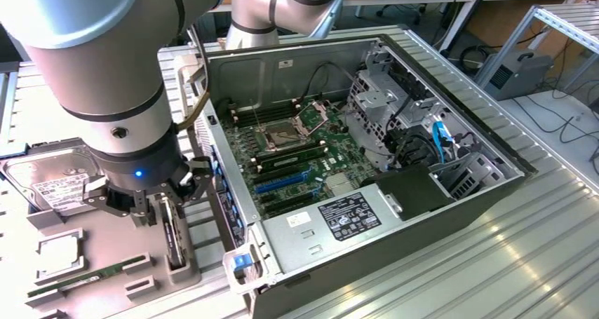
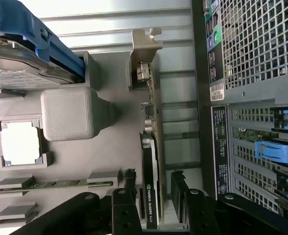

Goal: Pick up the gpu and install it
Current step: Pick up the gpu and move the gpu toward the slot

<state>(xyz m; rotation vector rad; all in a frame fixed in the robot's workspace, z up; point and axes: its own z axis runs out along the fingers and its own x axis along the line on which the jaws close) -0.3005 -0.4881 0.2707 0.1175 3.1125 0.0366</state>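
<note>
- Progress: early. The gpu has not been lifted; it sits in its slot on the grey fixture on the bench, just beside the open case.
- Hand is down over the card and straddles it, one of the fingers on each side.
- Hand state: partly spread. The wrist view shows a thin gap between each finger and the card's faces, so I judge there is no grip yet.
- Left to do: close on the card, lift it out, carry it into the case and seat it. The blue slots on the motherboard look empty, so nothing is installed.
- Pose: the card stands on its long edge. One flat face is toward the case, the other toward the rest of the fixture.
- Long axis: runs alongside the case's perforated rear panel, roughly parallel to it.
- Pointing: the pale metal bracket end lies toward the hard drive end of the fixture. The opposite end lies toward the memory stick.
- The hand sits over the half away from the bracket.
</note>
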